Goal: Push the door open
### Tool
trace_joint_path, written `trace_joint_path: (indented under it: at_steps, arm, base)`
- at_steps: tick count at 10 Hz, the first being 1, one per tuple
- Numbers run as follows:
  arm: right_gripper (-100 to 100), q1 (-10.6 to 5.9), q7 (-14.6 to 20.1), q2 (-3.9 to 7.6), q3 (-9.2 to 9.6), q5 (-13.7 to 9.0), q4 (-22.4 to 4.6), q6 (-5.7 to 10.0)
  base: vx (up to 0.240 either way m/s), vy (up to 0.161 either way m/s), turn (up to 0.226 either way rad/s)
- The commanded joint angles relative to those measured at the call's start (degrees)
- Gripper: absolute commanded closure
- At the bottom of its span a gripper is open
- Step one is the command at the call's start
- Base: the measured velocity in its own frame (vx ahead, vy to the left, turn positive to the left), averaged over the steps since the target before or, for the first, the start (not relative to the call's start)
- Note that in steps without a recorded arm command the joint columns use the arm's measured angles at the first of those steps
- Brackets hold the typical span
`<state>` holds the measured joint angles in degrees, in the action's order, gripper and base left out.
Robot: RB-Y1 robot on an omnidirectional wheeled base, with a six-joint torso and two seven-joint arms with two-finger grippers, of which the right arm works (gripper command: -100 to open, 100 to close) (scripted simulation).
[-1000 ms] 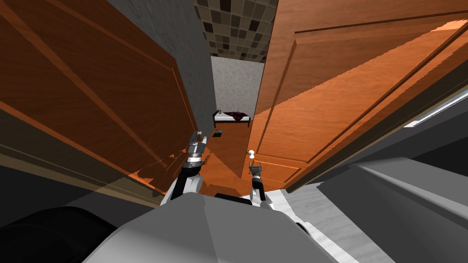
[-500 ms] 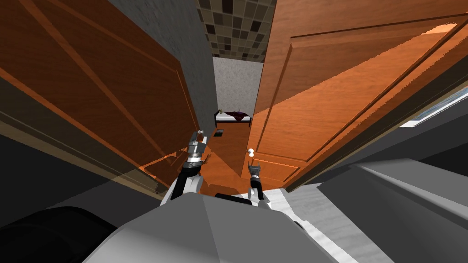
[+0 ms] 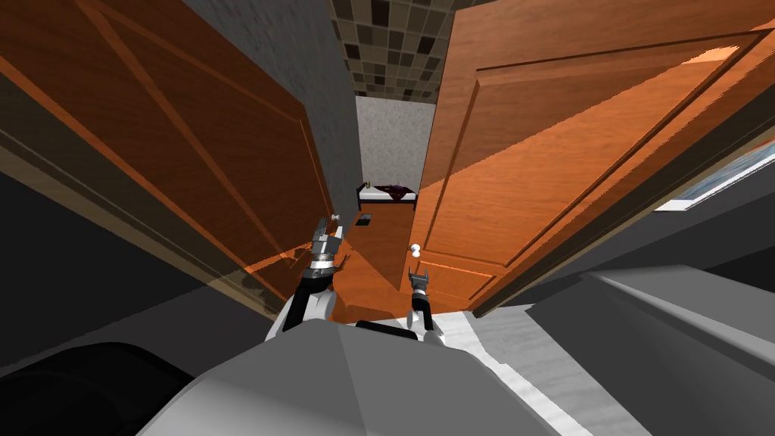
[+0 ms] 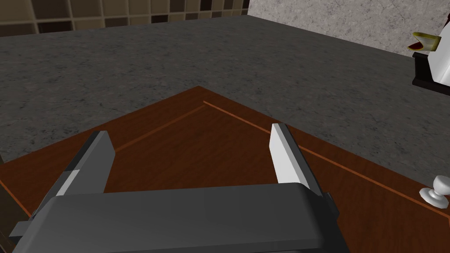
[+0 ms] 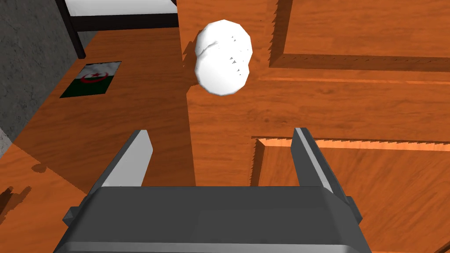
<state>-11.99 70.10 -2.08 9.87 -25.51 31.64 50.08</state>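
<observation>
An orange panelled door (image 3: 568, 151) stands ajar on the right, with its white knob (image 3: 415, 248) at the free edge. My right gripper (image 3: 418, 274) is just below that knob. It is open and empty, and its fingers (image 5: 310, 156) point at the door (image 5: 351, 101) under the knob (image 5: 223, 57). A darker brown door (image 3: 189, 151) stands on the left, also with a small white knob (image 3: 334, 219). My left gripper (image 3: 327, 241) is open close to the brown door's face (image 4: 211, 145), with the knob (image 4: 435, 192) off to one side.
Between the doors a narrow gap shows a wooden floor (image 3: 378, 235) and a dark-framed bed (image 3: 386, 195) at the far wall. A small flag-patterned mat (image 5: 92, 79) lies on the floor. A grey wall (image 3: 318, 91) runs behind the left door.
The whole head view has shifted a little, so I have moved slightly. The left door's knob is still in view above my left gripper. Both grippers are open as before.
</observation>
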Motion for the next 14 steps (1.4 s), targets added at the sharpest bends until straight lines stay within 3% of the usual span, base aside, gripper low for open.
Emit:
trace_joint_path:
  at_steps: [1,2,3,5,7,8,10,12,13,14]
  arm:
    - [-100,-0.21,1.74,-0.50,0.24,-0.73,-0.15,-0.05]
    - [-100,-0.28,1.05,-0.27,0.14,-0.45,-0.36,0.05]
    - [-100,-0.35,1.39,1.50,0.07,-0.56,-0.47,0.12]
    - [-100,-0.41,1.51,3.00,-0.05,-0.66,-0.55,0.17]
    - [-100,-0.41,1.51,3.00,-0.05,-0.66,-0.55,0.17]
    - [-100,-0.48,1.66,3.53,-0.19,-0.77,-0.64,0.22]
    - [-100,-0.55,1.80,2.95,-0.33,-0.88,-0.73,0.28]
    - [-100,-0.61,1.92,1.29,-0.45,-0.98,-0.81,0.33]
    - [-100,-0.64,2.05,1.89,-0.38,-0.94,-1.32,0.64]
    - [100,-0.64,2.05,1.89,-0.38,-0.94,-1.32,0.64]
  base:
    - [-0.061,-0.015,0.034]
    - [-0.027,-0.006,0.007]
    - [0.062,-0.007,0.018]
    - [0.172,-0.012,0.023]
    - [0.096,-0.002,0.001]
    - [0.142,-0.001,0.029]
    - [0.191,-0.017,0.029]
    - [0.169,-0.009,0.010]
    - [0.071,-0.003,0.011]
    - [-0.012,0.003,0.005]
